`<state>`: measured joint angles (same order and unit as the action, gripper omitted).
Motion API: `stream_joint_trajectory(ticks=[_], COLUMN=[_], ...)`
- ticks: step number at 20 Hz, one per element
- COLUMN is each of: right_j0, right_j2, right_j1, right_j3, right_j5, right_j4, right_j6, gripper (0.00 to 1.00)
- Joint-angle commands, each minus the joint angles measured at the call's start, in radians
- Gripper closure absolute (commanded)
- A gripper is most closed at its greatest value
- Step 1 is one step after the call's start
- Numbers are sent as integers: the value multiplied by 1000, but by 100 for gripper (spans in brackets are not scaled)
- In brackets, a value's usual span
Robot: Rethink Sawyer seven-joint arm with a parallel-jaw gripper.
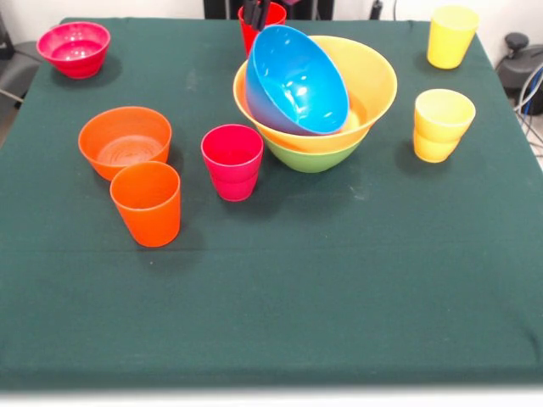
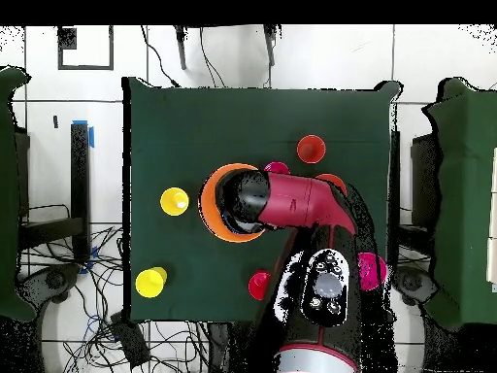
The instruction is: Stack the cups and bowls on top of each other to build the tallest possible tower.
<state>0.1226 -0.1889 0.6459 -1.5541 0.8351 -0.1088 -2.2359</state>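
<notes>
green bowl (image 1: 312, 158) seats the yellow bowl (image 1: 373, 85) as tower base, blue bowl (image 1: 297, 80) tilted inside; at 11 o'clock the gripper (image 1: 257, 13) hovers near the blue bowl's rim, closure indeterminate.

No readable text, no labels, no brands, no numbers, no signs in either view, cups, bowls, worktop cloth and robot arm all plain and unmarked as far as visible
</notes>
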Motion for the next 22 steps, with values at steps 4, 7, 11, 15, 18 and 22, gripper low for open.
stream_joint_trajectory(ticks=[4,7,11,15,18,22], right_j0=[-15,-16,-19,-19,-21,-16], right_j2=[56,56,54,53,53,59], right_j1=[-39,-40,-41,-43,-43,-41], right_j3=[-6,-3,-1,-2,-2,-6], right_j5=[-9,-5,-2,2,-2,-2], right_j4=[23,23,22,26,22,29], right_j6=[-109,-110,-112,-118,-112,-109], gripper=[100,100,100,100,0,0])
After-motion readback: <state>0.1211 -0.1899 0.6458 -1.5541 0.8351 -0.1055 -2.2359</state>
